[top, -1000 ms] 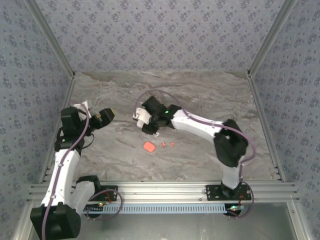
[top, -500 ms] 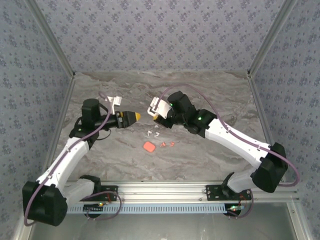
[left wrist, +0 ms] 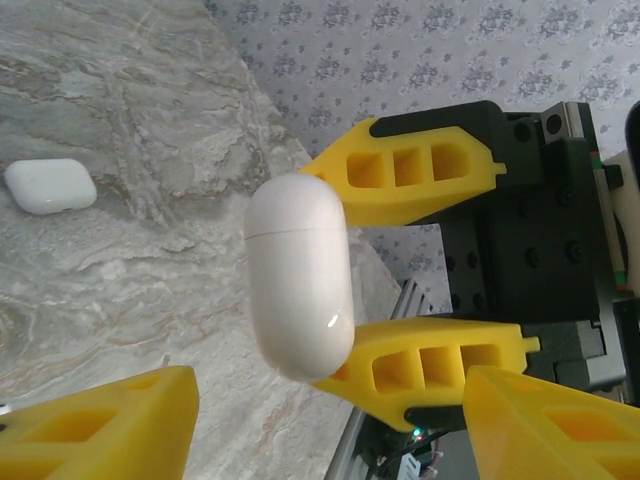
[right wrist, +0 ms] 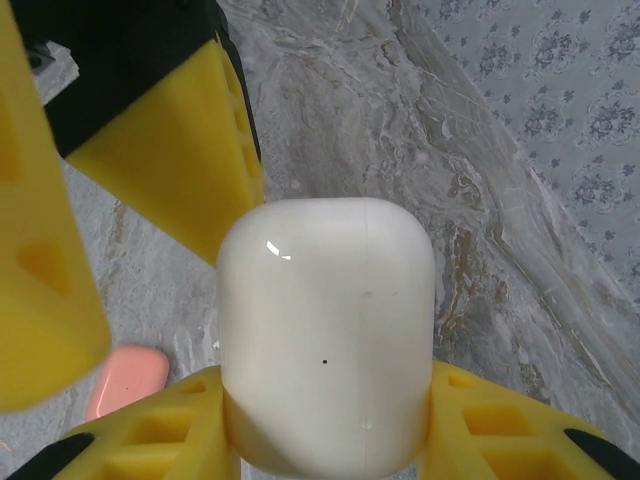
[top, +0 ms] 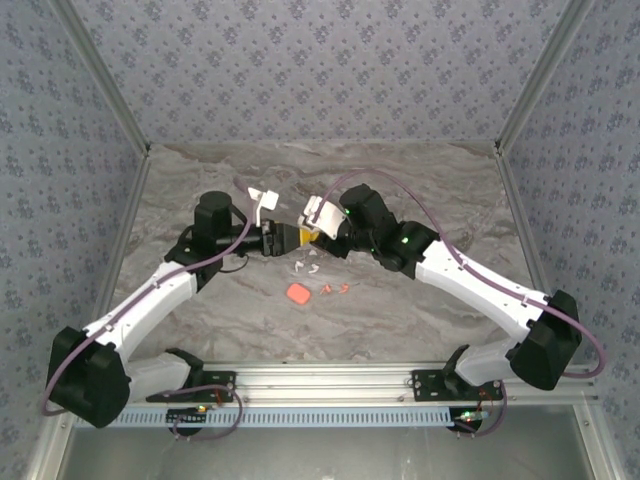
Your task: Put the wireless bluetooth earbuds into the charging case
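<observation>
Two robot arms meet over the middle of a marble-patterned desk (top: 420, 190). The right gripper (top: 316, 234) has its yellow jaws clamped on a closed white case (right wrist: 325, 335), holding it above the desk. The left gripper (top: 287, 238) faces it, just beside the case, with its jaws wide apart and touching nothing. The earbuds lie on the desk below the grippers: tiny white ones (top: 306, 266) and, nearer the arm bases, two red ones (top: 335, 289). A red case (top: 297, 293) lies just left of the red pair. A second white case (left wrist: 50, 186) lies apart on the desk.
</observation>
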Tool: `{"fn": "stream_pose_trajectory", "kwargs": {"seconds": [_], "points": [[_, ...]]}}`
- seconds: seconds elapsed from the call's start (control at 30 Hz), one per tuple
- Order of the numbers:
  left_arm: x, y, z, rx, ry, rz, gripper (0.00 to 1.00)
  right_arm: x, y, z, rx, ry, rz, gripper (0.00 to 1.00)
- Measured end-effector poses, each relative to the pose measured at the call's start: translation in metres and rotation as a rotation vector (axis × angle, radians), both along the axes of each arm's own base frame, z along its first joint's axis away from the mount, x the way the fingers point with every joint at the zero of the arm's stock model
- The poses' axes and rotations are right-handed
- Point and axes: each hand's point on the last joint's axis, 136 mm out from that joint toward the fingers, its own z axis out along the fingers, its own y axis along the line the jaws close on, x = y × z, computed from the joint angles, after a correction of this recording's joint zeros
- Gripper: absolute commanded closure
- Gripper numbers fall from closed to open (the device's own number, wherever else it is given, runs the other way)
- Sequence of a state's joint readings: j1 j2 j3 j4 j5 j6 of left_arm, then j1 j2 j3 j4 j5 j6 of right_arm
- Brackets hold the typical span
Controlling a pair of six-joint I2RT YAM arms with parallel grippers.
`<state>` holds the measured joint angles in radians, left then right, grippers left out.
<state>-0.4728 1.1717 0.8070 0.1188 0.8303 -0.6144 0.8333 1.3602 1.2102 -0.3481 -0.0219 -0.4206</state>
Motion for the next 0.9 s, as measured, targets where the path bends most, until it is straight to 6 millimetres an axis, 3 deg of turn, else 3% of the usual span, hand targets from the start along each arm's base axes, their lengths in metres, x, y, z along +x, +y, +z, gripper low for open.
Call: {"fn": "stream_pose_trajectory", "kwargs": {"seconds": [0.2, 0.57, 0.7, 0.9], "points": [[0.0044, -0.0053, -0.0024, -0.003, 0.005, 0.010, 0.53, -0.0022, 0.0009, 0.0000, 0.000, 0.000, 0.007, 0.59], [0.0070, -0.0072, 0.0004, -0.011, -0.008, 0.018, 0.61, -0.0044, 0.0027, -0.0004, 0.000, 0.001, 0.021, 0.59], [0.0075, -0.0078, -0.0010, -0.010, -0.004, 0.017, 0.68, -0.0057, 0.0038, -0.0004, 0.001, 0.002, 0.027, 0.59], [0.0079, -0.0090, -0.0026, -0.009, 0.000, 0.014, 0.77, -0.0069, 0.0036, -0.0017, -0.002, 0.008, 0.029, 0.51]]}}
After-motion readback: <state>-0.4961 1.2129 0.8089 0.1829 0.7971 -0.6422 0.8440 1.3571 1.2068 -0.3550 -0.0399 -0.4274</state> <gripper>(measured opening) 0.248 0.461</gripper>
